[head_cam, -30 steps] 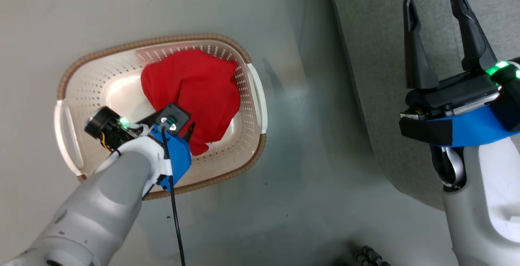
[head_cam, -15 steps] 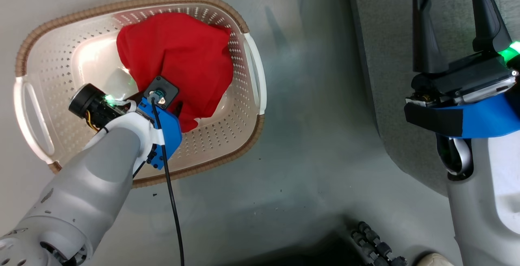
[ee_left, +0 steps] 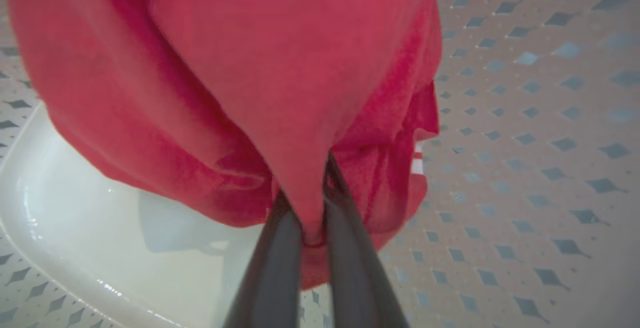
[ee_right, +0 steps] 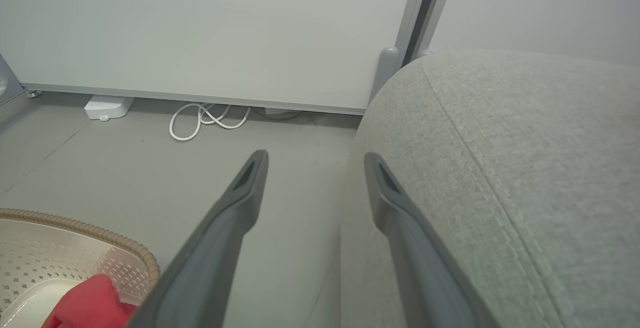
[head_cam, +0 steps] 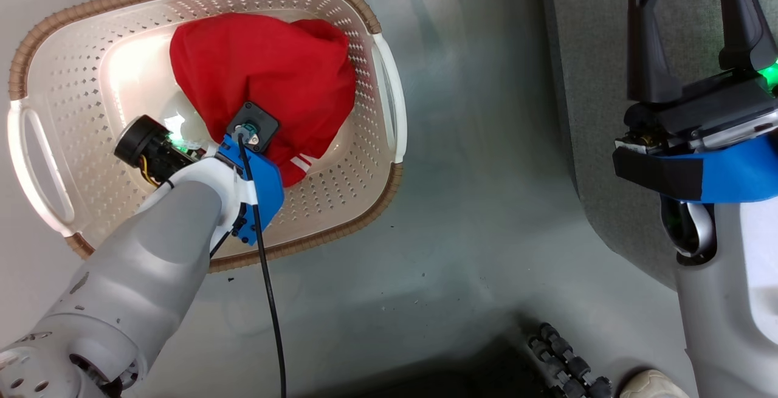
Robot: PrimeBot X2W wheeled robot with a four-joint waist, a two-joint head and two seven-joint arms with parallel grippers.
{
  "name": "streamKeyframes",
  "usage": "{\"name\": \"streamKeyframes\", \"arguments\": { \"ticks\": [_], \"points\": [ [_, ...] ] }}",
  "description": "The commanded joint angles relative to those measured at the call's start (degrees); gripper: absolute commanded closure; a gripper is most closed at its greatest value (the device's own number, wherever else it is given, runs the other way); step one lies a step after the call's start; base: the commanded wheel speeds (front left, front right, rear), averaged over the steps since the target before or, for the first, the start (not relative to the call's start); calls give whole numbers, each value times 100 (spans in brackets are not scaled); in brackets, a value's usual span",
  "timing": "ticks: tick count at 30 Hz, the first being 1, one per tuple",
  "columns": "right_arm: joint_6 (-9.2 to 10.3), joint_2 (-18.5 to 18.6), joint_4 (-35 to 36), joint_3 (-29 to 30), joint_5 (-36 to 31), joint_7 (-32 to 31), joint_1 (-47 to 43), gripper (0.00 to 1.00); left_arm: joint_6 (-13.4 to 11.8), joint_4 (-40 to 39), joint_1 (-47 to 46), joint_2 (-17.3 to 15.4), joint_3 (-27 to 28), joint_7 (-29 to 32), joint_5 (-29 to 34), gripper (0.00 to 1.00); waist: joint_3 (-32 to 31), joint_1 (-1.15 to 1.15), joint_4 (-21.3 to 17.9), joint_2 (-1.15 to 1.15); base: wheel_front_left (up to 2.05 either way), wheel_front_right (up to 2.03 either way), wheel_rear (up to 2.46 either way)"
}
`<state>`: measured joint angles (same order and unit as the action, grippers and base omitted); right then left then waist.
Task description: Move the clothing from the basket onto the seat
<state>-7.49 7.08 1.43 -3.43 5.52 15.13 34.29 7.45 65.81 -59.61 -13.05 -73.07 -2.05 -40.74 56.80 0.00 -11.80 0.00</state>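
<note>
The floor (head_cam: 474, 216) is smooth pale grey, with a few small dark specks near the basket (head_cam: 79, 94). The basket stands on it, apart from the seat (ee_right: 525, 178), which has grey woven upholstery, a stitched seam and a rounded corner. The clothing (head_cam: 261, 76) lies bunched inside the basket on the side nearer the seat, with white stripes at its lower edge. The left gripper (ee_left: 304, 188) is clamped on a fold of the clothing. The right gripper (ee_right: 316, 160) has its fingers well apart and holds nothing, at the seat's edge. Behind is a plain pale wall panel (ee_right: 200, 27), with a looped white cable (ee_right: 205, 117) and a small white box (ee_right: 107, 106) at its foot.
</note>
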Motion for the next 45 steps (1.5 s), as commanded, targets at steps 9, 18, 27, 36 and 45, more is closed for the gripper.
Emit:
{"name": "streamKeyframes", "arguments": {
  "ticks": [9,18,27,36,45],
  "points": [
    [-1,10,-43,47,-8,2,40,0,4,-162,-3,25,-35,-187,-245,100,-170,0,93,0,0,0,0],
    [-1,70,-110,108,-16,2,-87,0,4,-536,121,197,-43,-641,-410,100,-552,0,283,0,0,0,0],
    [-1,175,-226,185,-24,2,-300,0,4,-977,418,388,-44,-1133,-522,100,-1141,0,573,0,0,0,0],
    [-1,246,-375,303,-22,2,-660,0,4,-1579,553,379,255,-1321,-766,100,-1909,0,896,0,0,0,0],
    [-1,177,-561,313,6,2,-1033,0,-1,-2358,1098,225,1406,-1320,-70,100,-2690,0,1084,0,0,0,0]
  ]
}}
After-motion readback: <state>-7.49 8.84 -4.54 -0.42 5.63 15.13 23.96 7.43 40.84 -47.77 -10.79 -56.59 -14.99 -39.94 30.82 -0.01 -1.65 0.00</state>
